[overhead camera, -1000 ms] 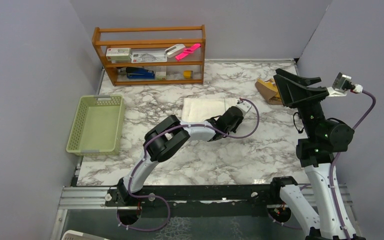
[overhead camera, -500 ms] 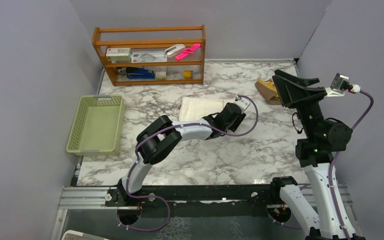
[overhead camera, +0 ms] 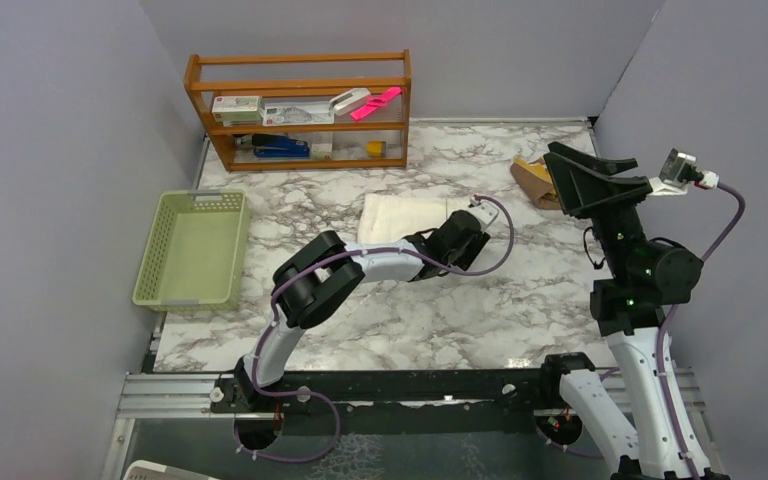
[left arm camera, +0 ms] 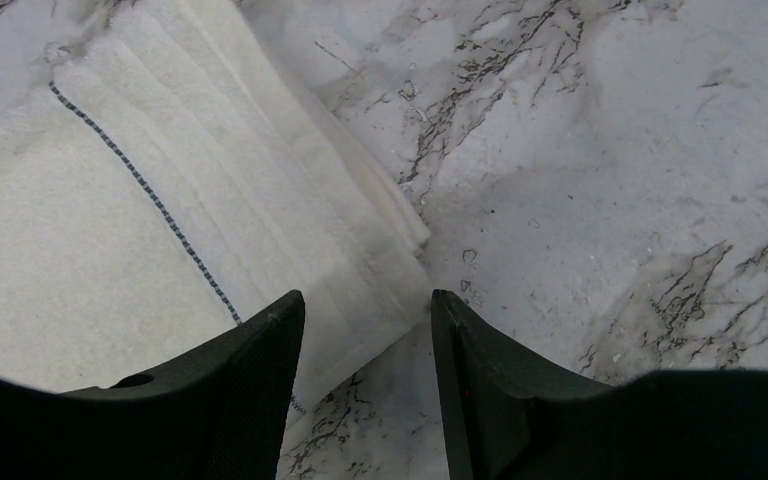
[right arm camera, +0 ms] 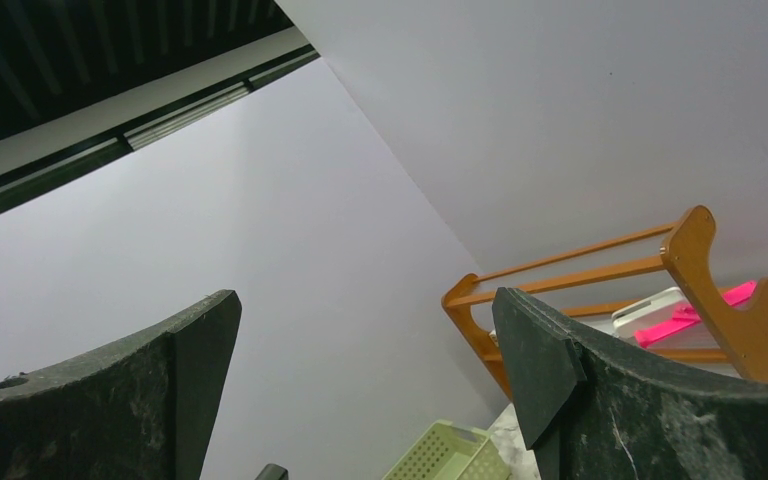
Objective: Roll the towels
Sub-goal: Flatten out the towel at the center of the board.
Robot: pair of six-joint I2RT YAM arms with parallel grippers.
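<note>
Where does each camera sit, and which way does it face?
Top external: above and behind, looking down on the marble table; both arms show.
Left wrist: looks down at the white towel's corner; left gripper shows.
Right wrist: raised, tilted up at the wall; right gripper shows.
Shared by top and right wrist: the wooden shelf.

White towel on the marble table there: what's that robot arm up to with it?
The left gripper hangs low over a corner of the folded white towel, jaws open with the corner between them, not gripping. The towel lies flat, not yet rolled. The right gripper is raised in the air, open and empty, near a brown paper bag at the far right of the marble table.
</note>
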